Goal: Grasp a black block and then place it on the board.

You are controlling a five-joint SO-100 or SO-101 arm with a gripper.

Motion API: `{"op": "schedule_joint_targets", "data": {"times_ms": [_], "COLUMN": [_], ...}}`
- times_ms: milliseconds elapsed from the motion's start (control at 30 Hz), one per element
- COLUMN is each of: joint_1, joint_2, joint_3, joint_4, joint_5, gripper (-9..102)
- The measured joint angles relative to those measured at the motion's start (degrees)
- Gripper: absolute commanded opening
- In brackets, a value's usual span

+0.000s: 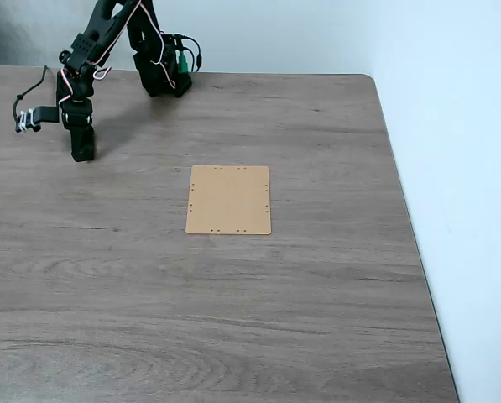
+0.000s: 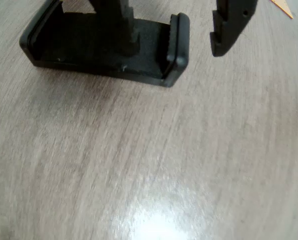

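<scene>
Hand [image 2: 176, 47] of the arm comes into the wrist view from the top edge and is open: one finger [image 2: 120, 27] stands over the middle of the block [image 2: 89, 45], the other finger [image 2: 231, 27] hangs to the right of the block's right lip, apart from it. If the first finger touches the block, I cannot tell. The block lies flat on the tabletop [image 2: 149, 165], with a raised lip at each end. No writing can be read on it.

At the top right corner of the wrist view a small tan corner of the board [image 2: 283, 7] shows. The fixed view shows the whole board [image 1: 229, 200], flat near the middle of the tabletop [image 1: 233, 319], with small holes along its edges. There the arm [image 1: 107, 50] bends down at the far left, and the hand [image 1: 82, 149] points down to the tabletop, well apart from the board. The block is too dark to tell from the hand in that view.
</scene>
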Motion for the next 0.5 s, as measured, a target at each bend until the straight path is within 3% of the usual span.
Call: {"op": "schedule_joint_targets", "data": {"times_ms": [500], "joint_1": [0.0], "joint_2": [-3.34], "joint_3": [-1.32], "joint_4": [-2.2], "joint_5": [0.0], "gripper": [0]}}
